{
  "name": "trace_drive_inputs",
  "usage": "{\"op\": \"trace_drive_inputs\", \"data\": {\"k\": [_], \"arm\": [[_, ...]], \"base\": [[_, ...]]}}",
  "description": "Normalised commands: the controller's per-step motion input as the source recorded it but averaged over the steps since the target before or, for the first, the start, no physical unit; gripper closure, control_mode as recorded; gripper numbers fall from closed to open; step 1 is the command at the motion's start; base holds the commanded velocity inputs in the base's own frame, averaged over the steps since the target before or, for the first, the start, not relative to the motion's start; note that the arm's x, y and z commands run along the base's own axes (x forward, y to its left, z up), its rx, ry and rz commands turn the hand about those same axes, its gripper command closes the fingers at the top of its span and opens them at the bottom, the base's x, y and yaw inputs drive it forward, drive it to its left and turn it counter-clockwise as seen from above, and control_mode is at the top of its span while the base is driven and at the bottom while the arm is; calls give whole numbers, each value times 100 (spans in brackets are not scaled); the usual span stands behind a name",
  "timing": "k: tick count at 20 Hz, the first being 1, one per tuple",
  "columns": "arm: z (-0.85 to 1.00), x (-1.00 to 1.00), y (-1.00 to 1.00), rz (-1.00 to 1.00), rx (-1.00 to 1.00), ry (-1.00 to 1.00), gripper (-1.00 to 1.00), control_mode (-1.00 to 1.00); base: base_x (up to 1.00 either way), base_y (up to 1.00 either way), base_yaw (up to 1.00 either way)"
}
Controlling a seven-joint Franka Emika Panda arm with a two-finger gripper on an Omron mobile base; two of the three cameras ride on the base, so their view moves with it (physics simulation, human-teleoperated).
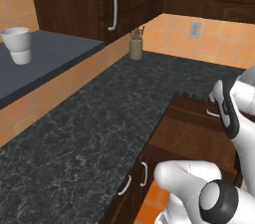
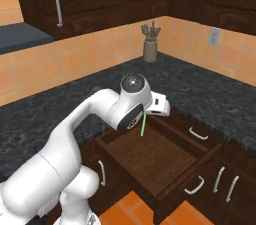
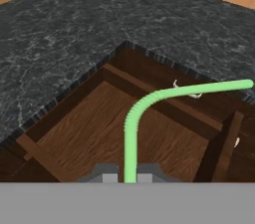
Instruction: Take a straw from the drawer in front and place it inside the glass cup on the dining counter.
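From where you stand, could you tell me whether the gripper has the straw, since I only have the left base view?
Observer: Yes. In the hand view the straw rises from between the fingertips, so the gripper is shut on it.
Operator: Thank you. Is it out of the drawer yet?
Observer: In the right base view the straw hangs from the hand above the open drawer, clear of its floor.
Operator: Is anything else left in the drawer?
Observer: The hand view shows bare wood on the part of the floor it covers.
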Motion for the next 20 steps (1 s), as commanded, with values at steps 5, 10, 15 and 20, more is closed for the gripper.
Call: {"op": "trace_drive_inputs", "data": {"k": [5, 10, 15, 20], "arm": [[-1, -1, 12, 3, -5, 0, 100, -100], [0, -5, 2, 0, 0, -1, 100, 100], [0, 0, 0, 0, 0, 0, 100, 100], [0, 0, 0, 0, 0, 0, 100, 100]], "base": [[0, 0, 0], [-43, -1, -32], [-54, -7, -67], [-37, -2, -79]]}}
